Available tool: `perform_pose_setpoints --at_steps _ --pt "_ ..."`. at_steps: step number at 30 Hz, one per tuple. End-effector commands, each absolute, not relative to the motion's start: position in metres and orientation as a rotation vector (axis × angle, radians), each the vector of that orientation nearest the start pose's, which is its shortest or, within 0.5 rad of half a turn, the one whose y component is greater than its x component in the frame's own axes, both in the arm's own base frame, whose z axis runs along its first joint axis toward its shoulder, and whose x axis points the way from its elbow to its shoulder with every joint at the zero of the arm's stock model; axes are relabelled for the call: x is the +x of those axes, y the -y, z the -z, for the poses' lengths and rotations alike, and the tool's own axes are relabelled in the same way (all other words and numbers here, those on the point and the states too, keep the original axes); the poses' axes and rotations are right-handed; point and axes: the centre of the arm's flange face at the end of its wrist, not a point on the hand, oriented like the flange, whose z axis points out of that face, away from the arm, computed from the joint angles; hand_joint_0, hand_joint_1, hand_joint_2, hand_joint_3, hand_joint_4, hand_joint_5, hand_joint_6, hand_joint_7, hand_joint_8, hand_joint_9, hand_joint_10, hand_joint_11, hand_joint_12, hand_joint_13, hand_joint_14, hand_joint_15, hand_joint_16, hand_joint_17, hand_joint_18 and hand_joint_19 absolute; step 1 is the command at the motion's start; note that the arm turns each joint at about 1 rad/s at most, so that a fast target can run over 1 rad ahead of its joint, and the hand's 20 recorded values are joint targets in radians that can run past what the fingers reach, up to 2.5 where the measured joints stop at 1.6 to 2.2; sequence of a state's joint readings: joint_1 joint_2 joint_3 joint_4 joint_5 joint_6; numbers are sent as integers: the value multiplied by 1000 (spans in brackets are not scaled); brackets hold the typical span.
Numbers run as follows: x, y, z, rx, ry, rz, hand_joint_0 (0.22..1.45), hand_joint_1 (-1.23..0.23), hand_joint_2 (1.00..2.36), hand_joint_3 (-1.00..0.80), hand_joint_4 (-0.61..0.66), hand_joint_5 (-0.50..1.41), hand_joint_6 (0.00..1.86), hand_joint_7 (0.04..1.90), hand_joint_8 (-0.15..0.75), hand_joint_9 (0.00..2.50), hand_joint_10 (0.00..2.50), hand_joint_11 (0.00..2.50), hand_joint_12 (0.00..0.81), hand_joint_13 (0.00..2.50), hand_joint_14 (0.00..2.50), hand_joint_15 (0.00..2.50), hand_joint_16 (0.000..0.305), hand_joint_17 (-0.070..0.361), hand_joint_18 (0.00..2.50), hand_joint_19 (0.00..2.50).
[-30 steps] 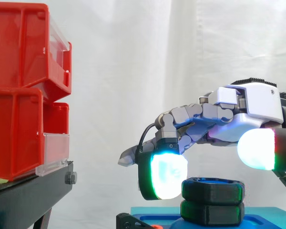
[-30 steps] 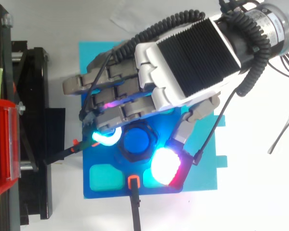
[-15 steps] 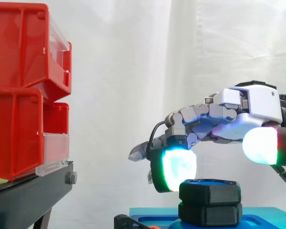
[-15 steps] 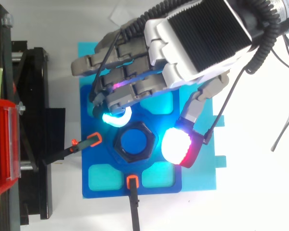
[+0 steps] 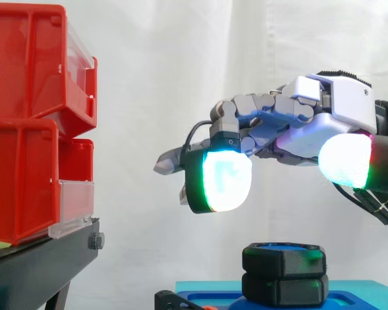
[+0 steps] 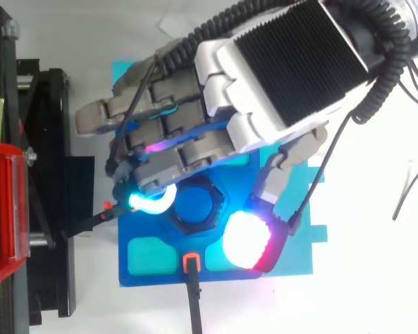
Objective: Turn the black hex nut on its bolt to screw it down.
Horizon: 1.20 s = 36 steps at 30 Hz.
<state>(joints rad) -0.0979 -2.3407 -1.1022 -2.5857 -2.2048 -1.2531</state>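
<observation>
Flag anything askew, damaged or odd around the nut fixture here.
Nothing stands out. The black hex nut sits level on its bolt, square on the blue fixture. The hand hovers above it, open and holding nothing, with clear air between fingertips and nut in the side view.

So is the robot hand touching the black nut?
No, in the side view the hand hangs above the black hex nut with a clear gap between them.

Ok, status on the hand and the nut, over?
Hand open, holding nothing, hovering above the black hex nut with a visible gap. Nut sits on its blue bolt. Nothing between hand and nut.
</observation>
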Motion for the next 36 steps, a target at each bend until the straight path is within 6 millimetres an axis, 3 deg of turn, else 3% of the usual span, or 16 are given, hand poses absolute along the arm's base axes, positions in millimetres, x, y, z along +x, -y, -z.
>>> perform_pose_setpoints --at_steps 1,2,5,12,20,27,36 --pt "768 138 -278 -269 -1338 -587 384 -516 1000 -500 347 -96 503 1177 311 704 10 299 417 443 0 8 69 156 536 384" --pt "769 136 -277 -271 -1338 -587 384 -520 1000 -500 351 -96 503 1171 312 704 10 296 416 440 0 7 69 156 535 385" --pt "776 125 -247 -268 -1364 -597 384 -541 1000 -500 349 -99 503 1160 311 703 10 294 416 441 0 12 69 155 534 385" --pt "779 115 -247 -267 -1354 -599 382 -463 1000 -500 357 -100 503 1149 310 701 10 294 418 443 0 10 70 156 537 393" --pt "779 104 -244 -270 -1374 -612 389 -337 1000 -500 320 -77 501 1302 314 703 10 301 418 433 0 10 69 155 528 396" --pt "778 104 -240 -265 -1389 -616 396 -313 1000 -500 307 -67 500 1349 313 706 10 302 416 434 0 5 68 154 526 405" --pt "774 118 -238 -253 -1398 -609 399 -303 1000 -500 305 -64 525 1362 314 719 10 301 414 440 0 14 68 153 527 398"
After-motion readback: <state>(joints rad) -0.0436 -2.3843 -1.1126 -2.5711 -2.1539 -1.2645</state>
